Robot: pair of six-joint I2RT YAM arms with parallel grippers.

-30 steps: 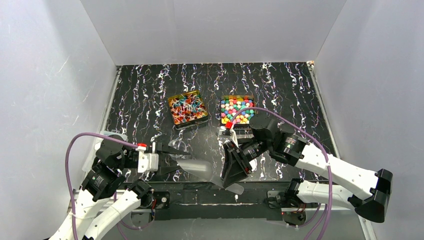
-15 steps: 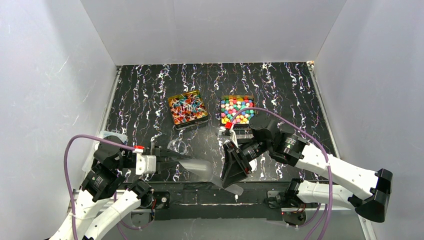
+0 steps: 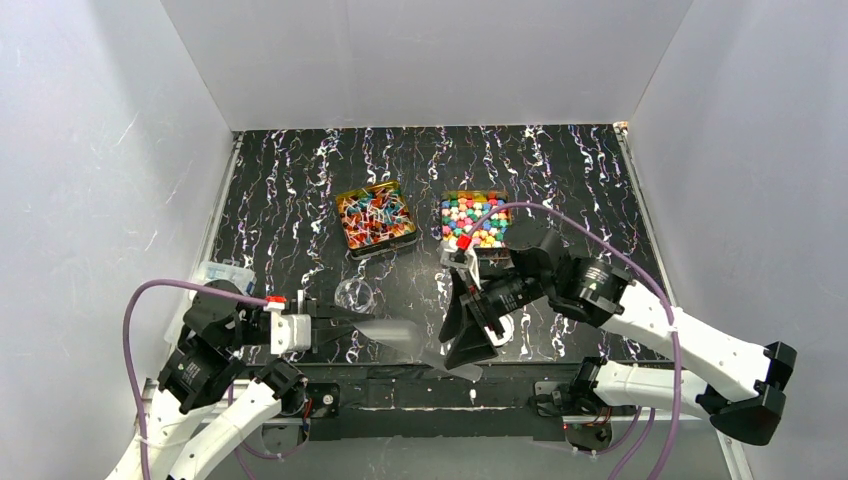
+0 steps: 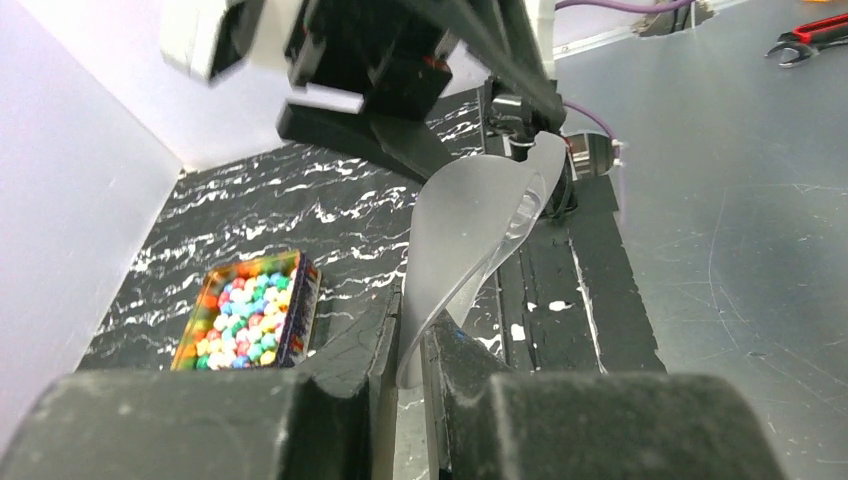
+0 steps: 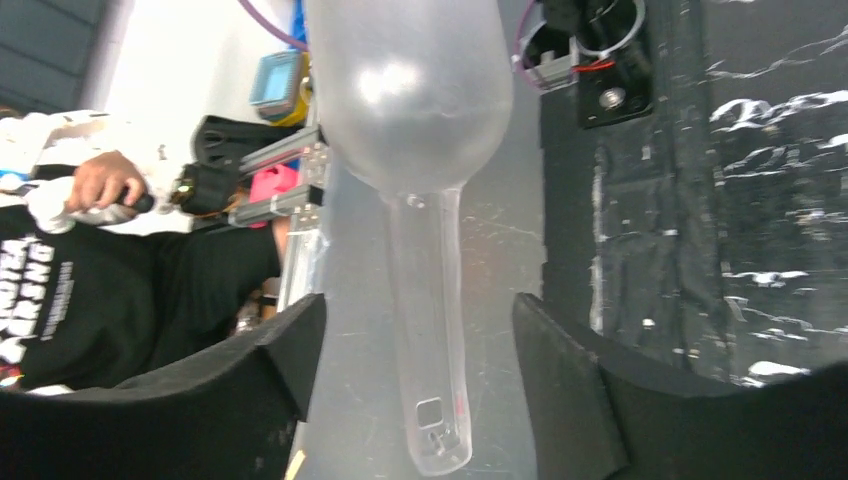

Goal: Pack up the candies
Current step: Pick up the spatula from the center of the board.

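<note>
The left claw [image 4: 413,365] grips the scoop [image 4: 470,220] by its bowl, the right claw [image 5: 420,335] (jaws spread wide) straddling its handle.

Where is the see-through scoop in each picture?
Top external: the scoop lies low in the middle, near the front edge.
Left wrist: it stands in the middle, pinched by the left gripper.
Right wrist: its bowl is at the top middle, and its handle hangs inside the open right gripper.
Shared landmark: the black marbled table.
</note>
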